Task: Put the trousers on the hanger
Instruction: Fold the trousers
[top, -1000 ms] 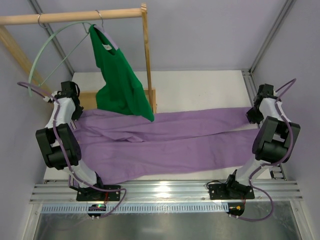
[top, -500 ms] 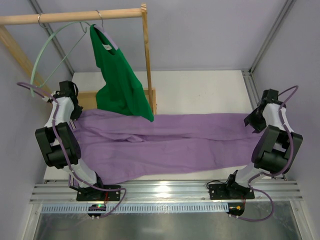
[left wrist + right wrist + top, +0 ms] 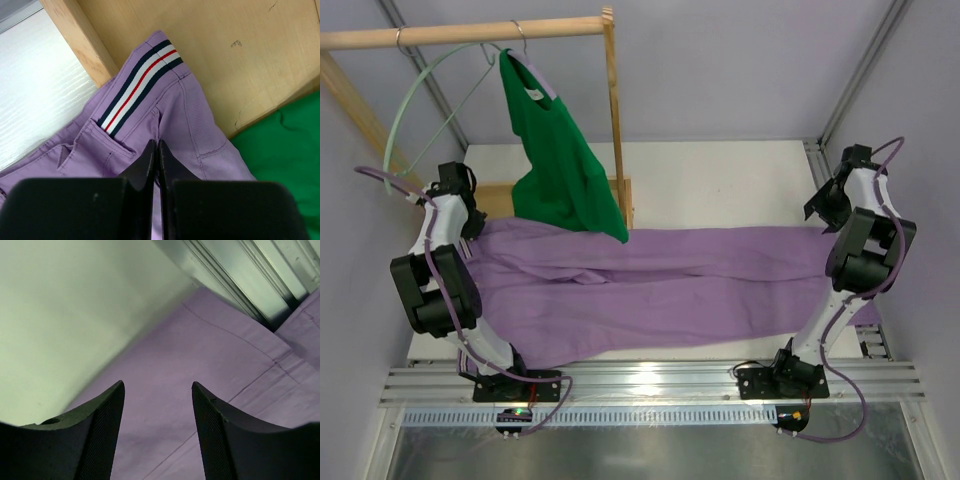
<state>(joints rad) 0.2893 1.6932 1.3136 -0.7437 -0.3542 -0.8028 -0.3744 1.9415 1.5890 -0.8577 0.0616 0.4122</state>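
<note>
Status at the recorded moment:

1. You found the trousers [image 3: 650, 275] laid flat across the white table [image 3: 720, 175], running from the left arm to the right arm. The waist end lay on the left and the leg ends on the right.

2. You saw the left gripper [image 3: 156, 150] with its jaws pressed together on a fold of the trousers, just below the striped waistband [image 3: 140, 82] and beside a pocket opening [image 3: 107, 145]. A thin strip of lilac cloth showed between the two fingers. The waistband rested against a wooden board [image 3: 225, 45], and the bright green top [image 3: 285, 145] touched the trousers at that corner.

3. You saw the right gripper [image 3: 157, 387] with its jaws wide apart and nothing between them. It hung over the leg ends of the trousers, near the metal rail [image 3: 260, 270] at the table's right edge. In the overhead view it sat at the far right end of the cloth [image 3: 825, 205].

4. You found the hanger [image 3: 415, 85], pale mint green, suspended from the wooden rail [image 3: 450, 35] at the upper left. It hung above the left arm and well apart from the trousers. No cloth was on it.

5. The green top hung from its own metal-hooked hanger on the same rail, beside the wooden upright post [image 3: 615, 120].
</note>
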